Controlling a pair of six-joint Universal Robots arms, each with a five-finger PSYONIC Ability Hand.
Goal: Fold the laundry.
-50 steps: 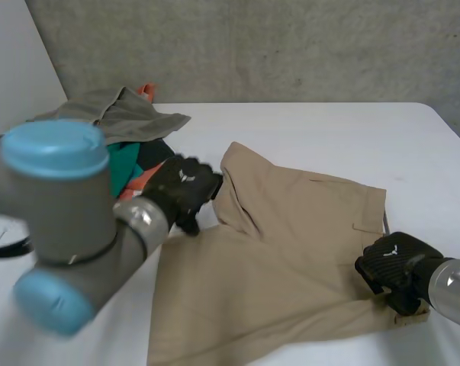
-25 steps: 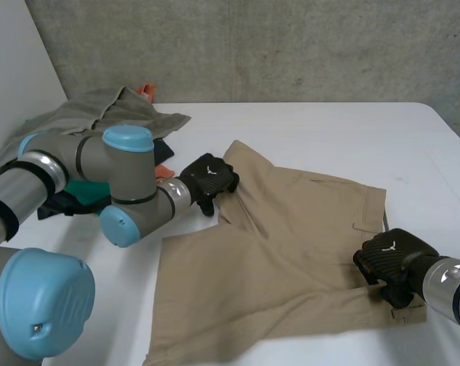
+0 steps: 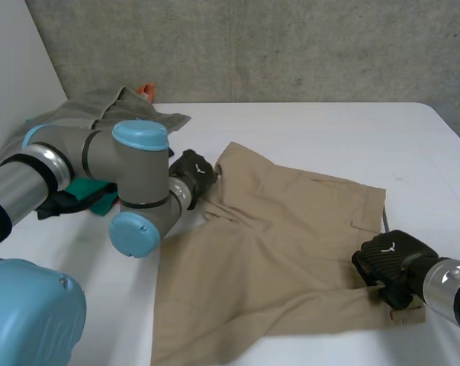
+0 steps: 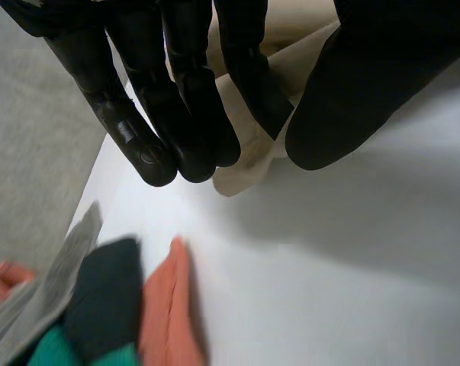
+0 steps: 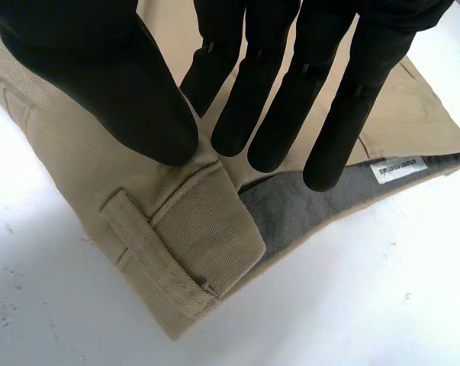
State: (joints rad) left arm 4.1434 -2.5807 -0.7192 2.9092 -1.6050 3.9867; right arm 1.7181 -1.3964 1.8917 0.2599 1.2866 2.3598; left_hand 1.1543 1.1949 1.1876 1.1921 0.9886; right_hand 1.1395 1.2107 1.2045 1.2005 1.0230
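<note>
Tan shorts (image 3: 275, 244) lie spread on the white table (image 3: 313, 130). My left hand (image 3: 193, 171) is at their far left corner, where its fingers (image 4: 176, 114) and thumb pinch the tan cloth (image 4: 245, 164). Near the front right, my right hand (image 3: 390, 263) is on the waistband corner. In the right wrist view its thumb (image 5: 100, 76) presses on top of the waistband (image 5: 176, 229) beside a belt loop. Its straight fingers reach in over the grey lining (image 5: 306, 206), with the top layer between them and the thumb.
A pile of clothes lies at the far left of the table: an olive garment (image 3: 115, 110), teal cloth (image 3: 88, 194) and orange cloth (image 4: 165, 305). My left arm (image 3: 130, 191) lies low across the table in front of that pile. A concrete wall stands behind the table.
My left arm has swung back and its hand has slid to the shorts' far left corner and closed on it. The right hand has barely moved.
</note>
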